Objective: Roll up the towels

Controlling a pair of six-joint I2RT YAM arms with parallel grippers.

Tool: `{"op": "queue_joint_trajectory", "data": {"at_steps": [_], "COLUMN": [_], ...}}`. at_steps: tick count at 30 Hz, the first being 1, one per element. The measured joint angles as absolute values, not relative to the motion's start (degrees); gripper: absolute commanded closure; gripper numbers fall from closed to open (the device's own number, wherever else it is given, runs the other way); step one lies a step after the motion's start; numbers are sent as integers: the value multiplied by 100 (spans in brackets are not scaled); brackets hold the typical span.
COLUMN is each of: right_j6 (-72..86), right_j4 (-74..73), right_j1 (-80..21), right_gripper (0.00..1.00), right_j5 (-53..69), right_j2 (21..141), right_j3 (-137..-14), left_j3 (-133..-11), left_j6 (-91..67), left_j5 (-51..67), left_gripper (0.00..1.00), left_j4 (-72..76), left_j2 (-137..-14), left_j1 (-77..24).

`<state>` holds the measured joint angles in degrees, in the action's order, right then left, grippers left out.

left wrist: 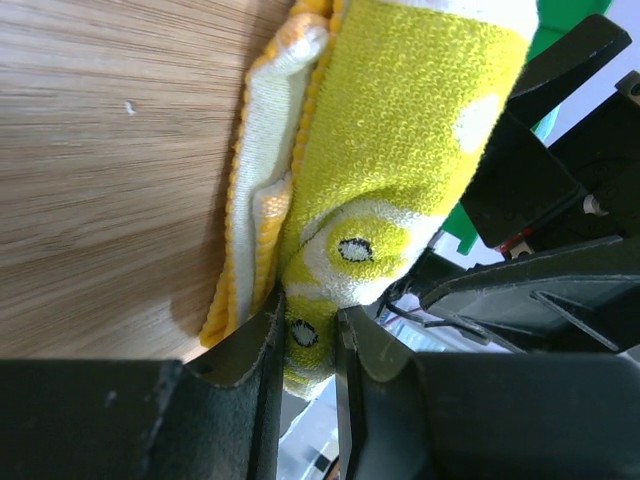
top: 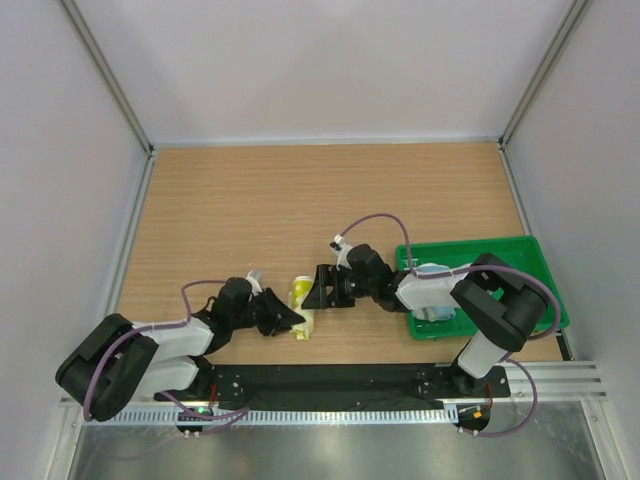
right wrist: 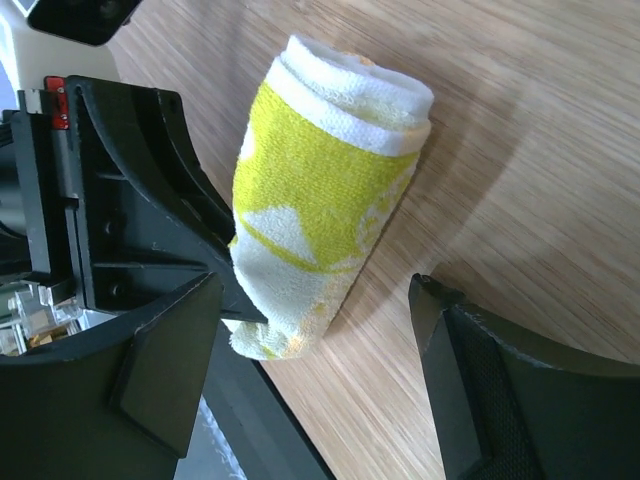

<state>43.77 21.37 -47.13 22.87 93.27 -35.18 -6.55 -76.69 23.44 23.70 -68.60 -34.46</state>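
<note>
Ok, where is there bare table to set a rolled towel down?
The far half of the table is bare from side to side, and so is the patch on the left, beyond the left arm. It is crowded in the near middle, where the left gripper and right gripper meet at the yellow towel, and on the right, taken by the tray.

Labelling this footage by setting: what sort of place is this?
Probably a robotics lab cell: bare white walls enclose a wood-grain table, two robot arms bolted at its near edge.
</note>
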Motion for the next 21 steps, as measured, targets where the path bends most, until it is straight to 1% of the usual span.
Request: {"op": "queue_joint_trajectory", "data": {"at_steps": [3, 9, 21], "right_j6": [4392, 4440, 4617], "right_j4": [2314, 2689, 3612], "right_j1": [-4755, -4860, -4917], "right_gripper": [20, 23, 23], "right_j5": [2294, 2335, 2392], "right_j2": [9430, 9629, 9789], "right_j3": [-3527, -3529, -3205], "left_j3": [-617, -613, -574], "left_j6": [-7784, -7913, -7953], "left_j5": [2432, 2641, 2915], "left_gripper": [100, 100, 100], "left_j4": [2473, 2655, 2766], "left_j2": [-6969, -7207, -7328], "left_j1": [-3367, -3238, -2987]}}
